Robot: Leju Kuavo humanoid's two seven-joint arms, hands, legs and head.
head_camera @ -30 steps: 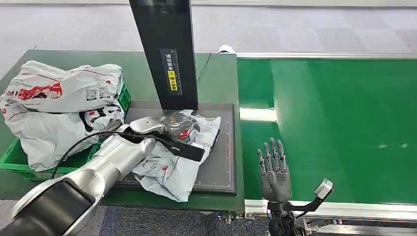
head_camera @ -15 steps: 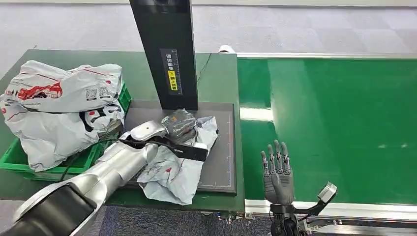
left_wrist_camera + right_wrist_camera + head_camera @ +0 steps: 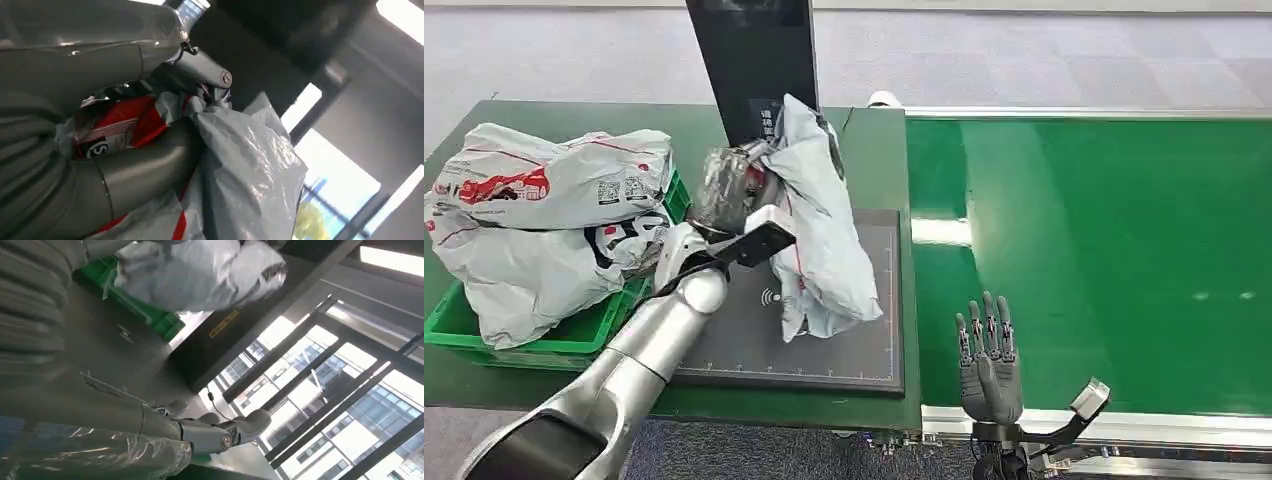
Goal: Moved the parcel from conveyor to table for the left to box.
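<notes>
parcel [image 3: 824, 225] off conveyor [image 3: 1104, 250], clamped in left hand [image 3: 729, 185] above table [image 3: 869, 165]; boxing remains. right hand [image 3: 989, 365] fingers apart.

Dark post [image 3: 754, 60]: a black label with a yellow strip is carried on its front face — partly hidden by the parcel [image 3: 824, 230], characters too small to be read.
Scanner pad [image 3: 864, 345]: a small white wireless-wave symbol is printed on its grey surface, just beside the parcel.
Bags in the green bin [image 3: 554, 175]: QR codes and red printed graphics are seen — no words can be made out.
Parcel wrapping, left wrist view: a red patch with white lettering, cut off and unreadable.
</notes>
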